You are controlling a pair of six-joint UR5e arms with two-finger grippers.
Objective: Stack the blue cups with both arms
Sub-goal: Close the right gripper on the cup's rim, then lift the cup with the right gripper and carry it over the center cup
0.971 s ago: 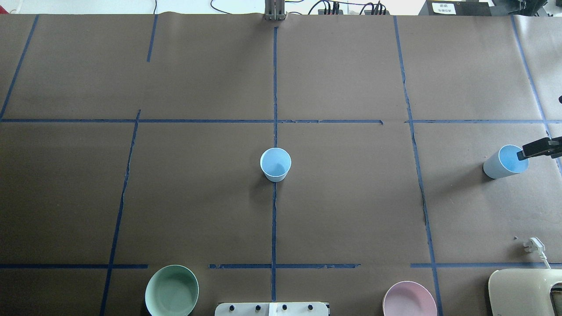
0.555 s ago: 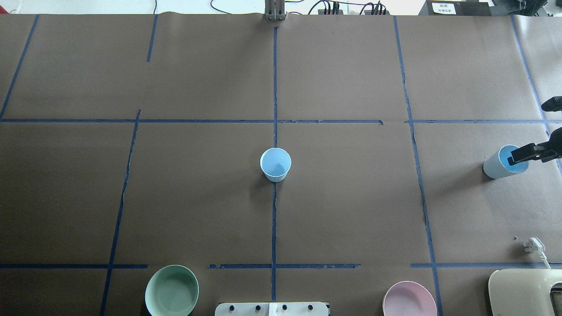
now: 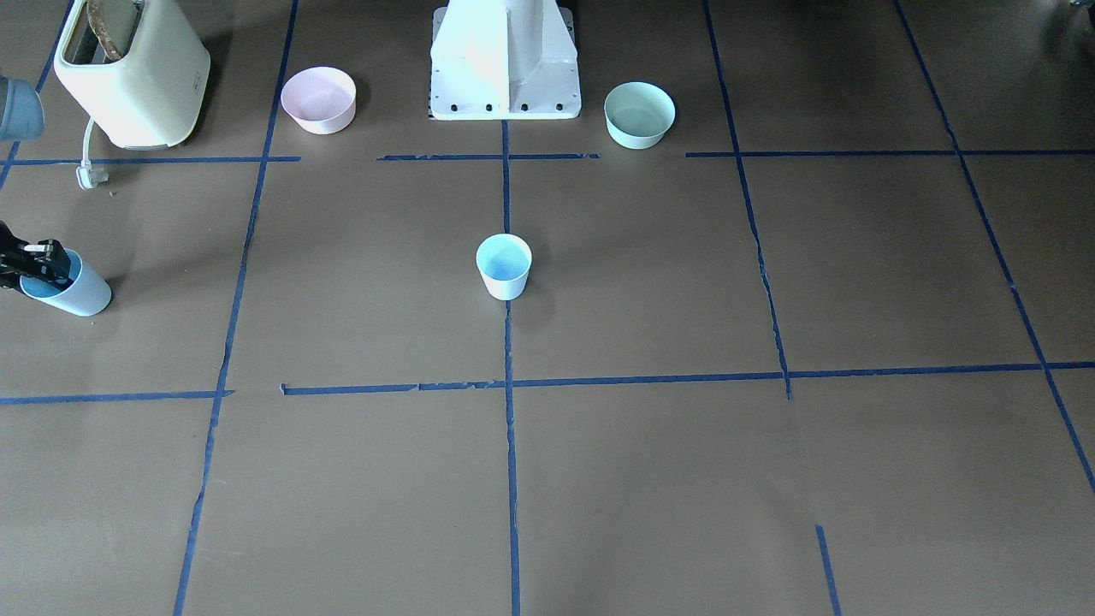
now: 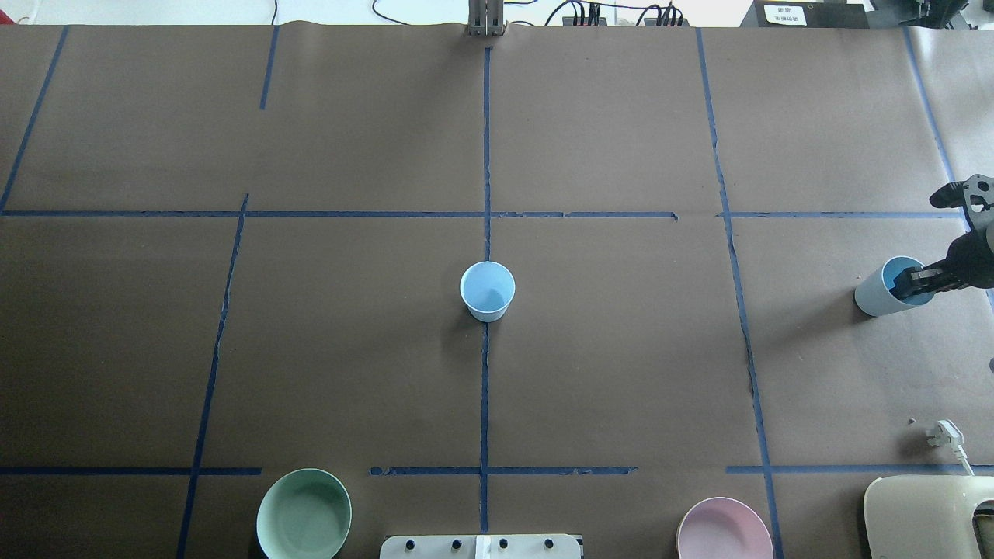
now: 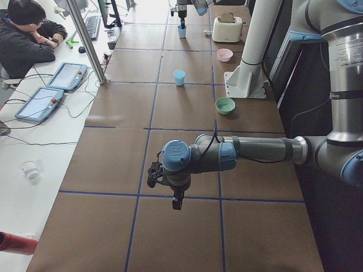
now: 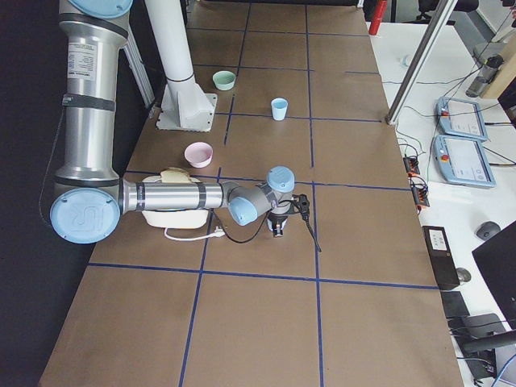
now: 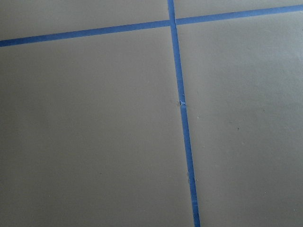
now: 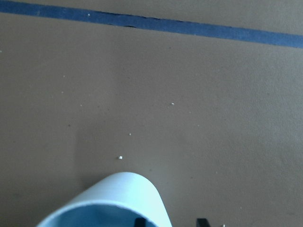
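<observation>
One blue cup [image 4: 488, 291] stands upright at the table's centre, also in the front-facing view [image 3: 504, 267]. The second blue cup [image 4: 877, 295] stands at the far right, but at the far left in the front-facing view [image 3: 77, 295]. My right gripper [image 4: 910, 282] is open at this cup's rim. In the right wrist view one finger [image 8: 138, 221] is inside the cup [image 8: 118, 201] and the other is outside its wall. My left gripper [image 5: 170, 190] hangs over bare table far from both cups; I cannot tell if it is open or shut.
A cream toaster [image 4: 928, 516] with a white plug [image 4: 947, 432] sits at the near right. A pink bowl [image 4: 724, 530] and a mint-green bowl [image 4: 304, 514] flank the white pedestal base [image 3: 505, 60]. A person [image 5: 25, 34] sits at the side desk.
My right gripper has come further in from the right edge, and its finger has gone deeper into the right cup's mouth. Both cups have stayed in place.
</observation>
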